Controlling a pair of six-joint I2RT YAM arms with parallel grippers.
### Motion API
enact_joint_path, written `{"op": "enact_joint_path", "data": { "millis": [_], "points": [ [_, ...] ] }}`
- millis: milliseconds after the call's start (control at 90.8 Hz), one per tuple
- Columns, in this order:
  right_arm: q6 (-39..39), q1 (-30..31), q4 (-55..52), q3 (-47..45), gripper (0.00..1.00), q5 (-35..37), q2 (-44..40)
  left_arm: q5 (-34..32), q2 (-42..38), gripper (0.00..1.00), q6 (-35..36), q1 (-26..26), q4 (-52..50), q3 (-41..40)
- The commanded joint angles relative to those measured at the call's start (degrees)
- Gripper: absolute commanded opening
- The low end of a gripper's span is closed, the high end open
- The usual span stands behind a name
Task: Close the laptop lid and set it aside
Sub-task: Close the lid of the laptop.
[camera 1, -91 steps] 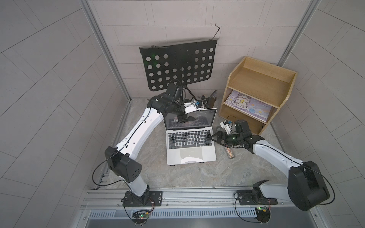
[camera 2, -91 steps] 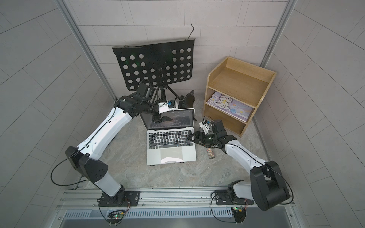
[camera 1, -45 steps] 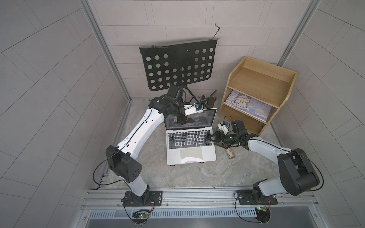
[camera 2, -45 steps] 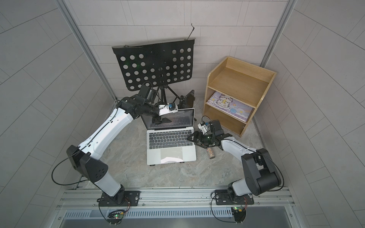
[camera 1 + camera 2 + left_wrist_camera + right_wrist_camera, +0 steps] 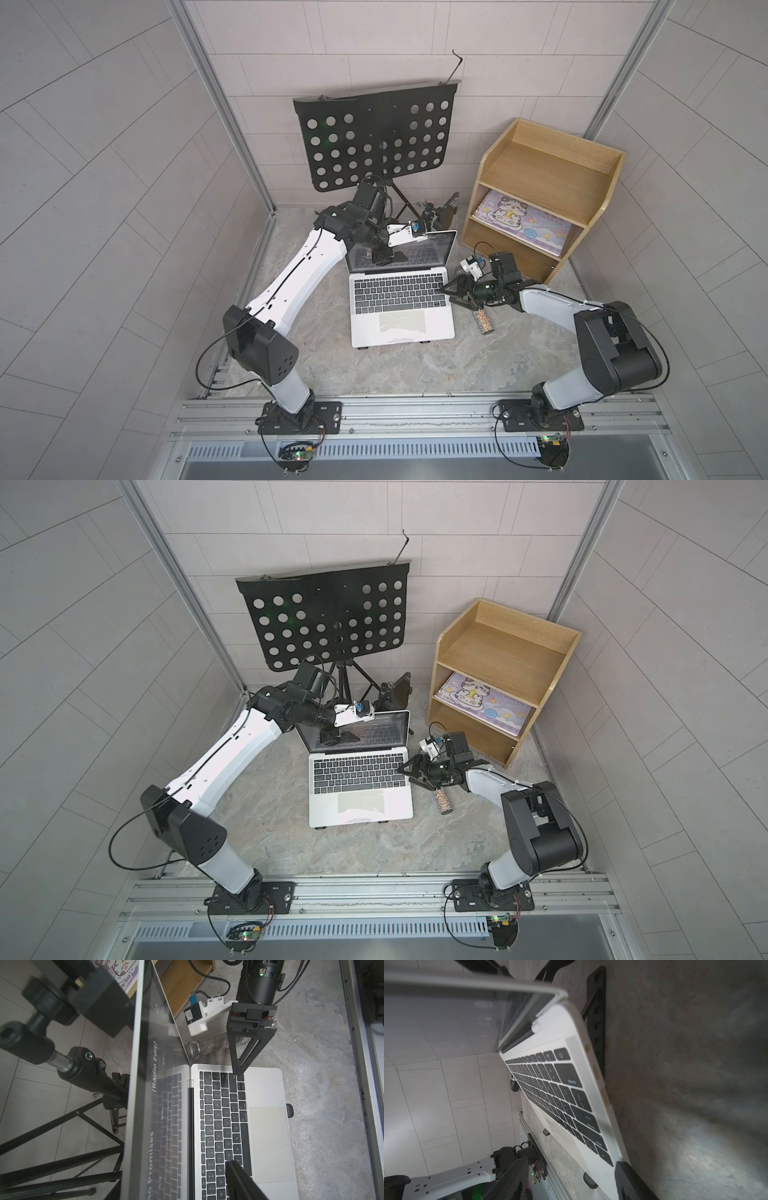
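The silver laptop (image 5: 401, 320) (image 5: 359, 802) stands open mid-table, its lid (image 5: 403, 253) (image 5: 135, 1084) upright with the screen dimly lit. My left gripper (image 5: 384, 259) (image 5: 336, 737) is open at the lid's top edge. One finger (image 5: 239, 1180) hangs over the keyboard in front of the screen, apart from it. The lid hides the other finger. My right gripper (image 5: 449, 293) (image 5: 405, 769) is open at the right edge of the laptop's base (image 5: 593, 1076). One of its fingers (image 5: 510, 1178) is above the keys and the other (image 5: 631, 1180) is on the table side.
A glittery microphone (image 5: 483, 322) (image 5: 214, 1044) lies just right of the laptop under my right wrist. A black music stand (image 5: 374, 137) rises behind the laptop. A wooden shelf (image 5: 548, 166) holding a cat notebook (image 5: 519, 218) stands at the back right. A black support (image 5: 598, 1001) sits under the laptop.
My right gripper has slid left onto the laptop's right edge and its jaws have narrowed, with the elbow folding in. The left gripper stays at the lid's top edge.
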Motion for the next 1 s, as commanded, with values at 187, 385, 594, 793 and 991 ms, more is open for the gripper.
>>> {"op": "enact_joint_path", "data": {
  "millis": [187,385,594,793,991],
  "points": [
    [-4.57,-1.59,-4.47,-1.51,0.7,2.54,-2.65,0.57,-1.33,0.64,0.66,-0.36,-1.51,0.53],
    [-1.75,-1.34,2.35,-1.17,0.67,-3.98,4.16,0.6,-1.26,0.64,0.66,-0.42,-1.51,0.65],
    [-1.72,-1.3,3.99,0.32,0.58,-5.64,9.4,0.7,-1.42,0.64,0.49,-0.49,-1.64,0.65],
    [-1.61,-1.36,3.94,0.89,0.48,-5.24,11.2,0.61,-1.83,0.64,0.34,-0.84,-2.06,0.33],
    [-2.05,-1.55,2.46,1.22,0.46,-3.86,11.74,0.26,-3.3,0.63,-0.71,-2.35,-4.3,-1.43]
  ]
}}
